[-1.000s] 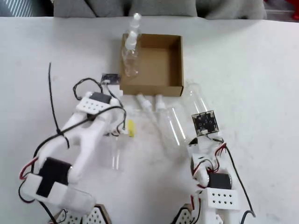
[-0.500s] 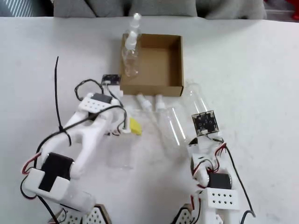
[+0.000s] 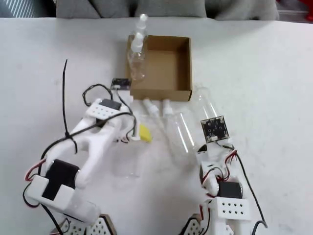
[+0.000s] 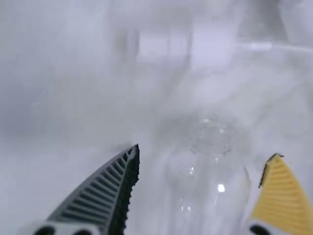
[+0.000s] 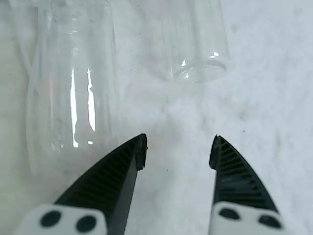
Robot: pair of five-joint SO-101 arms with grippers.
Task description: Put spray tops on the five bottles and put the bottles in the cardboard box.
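A white table (image 3: 254, 63) takes up nearly the whole high view, from the lower edge to a straight far edge near the top of the frame. Its surface is matte and plain. In the right wrist view the tabletop (image 5: 274, 98) shows fine dark specks. Behind the far edge, along the top centre, sits a row of grey upholstered cushions (image 3: 132, 7). In the upper left corner is a patch of pale blue and white slanted stripes (image 3: 19, 7), too cropped to identify. In the upper right corner a small red shape (image 3: 293, 6) shows. The light is soft and even, and shadows on the table are faint.
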